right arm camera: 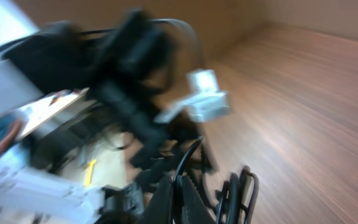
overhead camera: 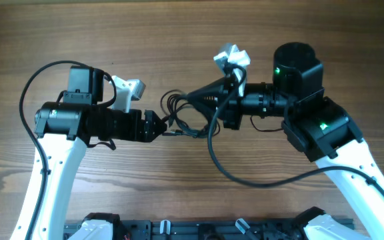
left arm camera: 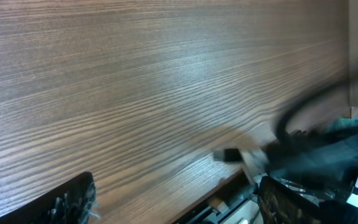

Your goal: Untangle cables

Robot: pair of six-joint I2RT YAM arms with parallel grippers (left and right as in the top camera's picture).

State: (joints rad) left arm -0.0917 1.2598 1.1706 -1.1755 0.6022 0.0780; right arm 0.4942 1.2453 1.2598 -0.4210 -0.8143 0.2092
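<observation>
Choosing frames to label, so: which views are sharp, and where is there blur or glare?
Overhead: sharp, evenly lit, cables clearly traceable, no strong glare. Left wrist: table grain crisp across most of the frame, dark shapes at its right edge smeared. Right wrist: motion-blurred throughout, cables barely distinguishable.

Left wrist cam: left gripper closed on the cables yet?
No, the left gripper stands wide open, with the cables lying ahead of its fingers.
</observation>
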